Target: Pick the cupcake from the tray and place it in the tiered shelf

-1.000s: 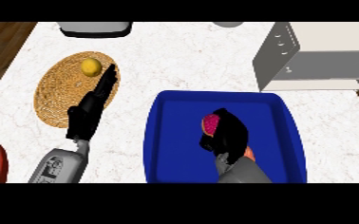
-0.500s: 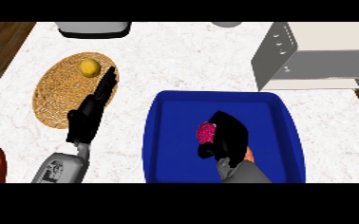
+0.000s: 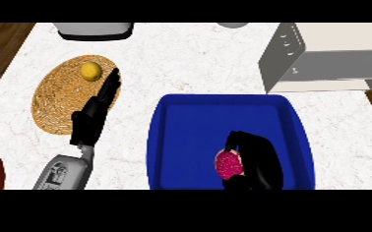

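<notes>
The cupcake (image 3: 230,165), pink with a speckled top, sits low in the blue tray (image 3: 190,128), toward the tray's near right part. The right hand (image 3: 258,159) is wrapped round it: black fingers (image 3: 235,140) curl over the cupcake's far side and the palm covers its right side, so only the cupcake's left face shows. Whether the cupcake rests on the tray floor or is lifted off it cannot be told from this view.

The tray is a deep rectangular basin with rounded corners, lying on the white marbled desk (image 3: 189,59). Beyond the tray's far right corner stands the tiered shelf (image 3: 314,54), a pale boxy unit with a grey side panel, close to the tray but not touching it.

Left of the tray, well apart from it, a round woven mat (image 3: 58,98) lies on the desk with a small yellow fruit (image 3: 91,71) resting on its far part. The left hand (image 3: 94,115) lies over the mat's right edge, fingers straight and released, pointing away toward the fruit without reaching it; its grey forearm (image 3: 64,172) comes in from the lower left.

Far beyond the tray's left corner, at the desk's back edge, sits a grey object on a dark base (image 3: 94,30), only partly seen.
</notes>
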Robot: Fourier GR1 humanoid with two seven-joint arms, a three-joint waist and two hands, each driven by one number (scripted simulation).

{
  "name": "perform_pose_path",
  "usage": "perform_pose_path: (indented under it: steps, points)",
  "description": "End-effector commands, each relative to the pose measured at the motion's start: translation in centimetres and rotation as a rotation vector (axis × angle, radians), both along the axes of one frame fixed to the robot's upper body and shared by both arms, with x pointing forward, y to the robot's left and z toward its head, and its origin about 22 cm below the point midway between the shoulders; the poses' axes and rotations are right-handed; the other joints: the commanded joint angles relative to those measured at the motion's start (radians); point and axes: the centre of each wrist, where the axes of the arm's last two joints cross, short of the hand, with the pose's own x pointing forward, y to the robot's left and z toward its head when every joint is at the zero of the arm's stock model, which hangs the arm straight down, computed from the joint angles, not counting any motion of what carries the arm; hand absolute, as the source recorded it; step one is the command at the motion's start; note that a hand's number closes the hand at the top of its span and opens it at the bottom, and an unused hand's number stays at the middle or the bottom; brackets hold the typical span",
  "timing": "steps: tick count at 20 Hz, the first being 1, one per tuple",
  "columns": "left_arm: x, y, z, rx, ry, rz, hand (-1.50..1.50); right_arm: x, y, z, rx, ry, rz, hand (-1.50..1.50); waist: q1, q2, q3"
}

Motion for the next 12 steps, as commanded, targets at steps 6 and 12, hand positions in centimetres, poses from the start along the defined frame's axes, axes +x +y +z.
perform_pose_path:
  steps: [6,12]
  points:
    - [-0.6,-0.6,0.2,-0.002,0.004,0.003,0.0,-3.5,-1.5,7.9,0.308,-0.307,-0.029,1.5,-0.003,-0.004,0.0]
    - [-0.2,-1.2,0.7,0.01,-0.005,0.017,0.0,-6.3,-3.4,13.6,0.301,-0.423,-0.121,1.5,-0.002,-0.002,-0.001]
